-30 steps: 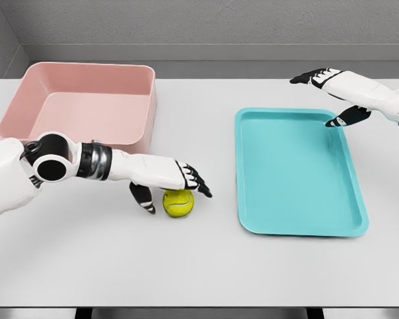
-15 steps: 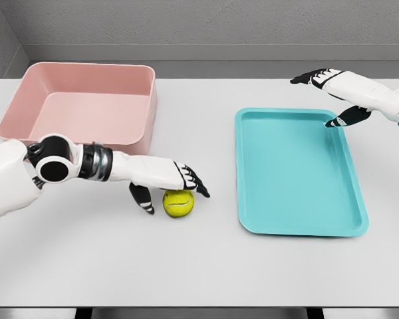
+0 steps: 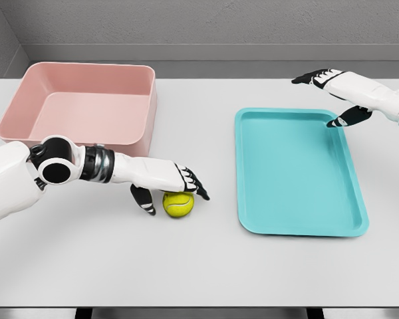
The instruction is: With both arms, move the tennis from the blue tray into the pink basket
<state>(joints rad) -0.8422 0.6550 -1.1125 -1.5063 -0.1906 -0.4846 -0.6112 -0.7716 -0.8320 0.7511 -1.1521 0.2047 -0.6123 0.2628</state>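
The tennis ball (image 3: 178, 203) lies on the table (image 3: 199, 266), left of the blue tray (image 3: 299, 173). The left hand (image 3: 169, 186) cups it loosely, thumb and fingers not closed. Light, fuzzy and prone to rolling, it wants pinching across its middle. The right hand (image 3: 336, 93) hangs spread, empty.

Open bench in front and down the middle; walls and arms crowd the rest

The pink basket (image 3: 86, 106) walls off the far left; the left hand (image 3: 169, 186) arches over the tennis ball (image 3: 178, 203), its forearm barring the way between ball and basket; the bare strip between ball and blue tray (image 3: 296, 173) stands open; the right hand (image 3: 336, 93) hangs spread over the tray's far right corner.
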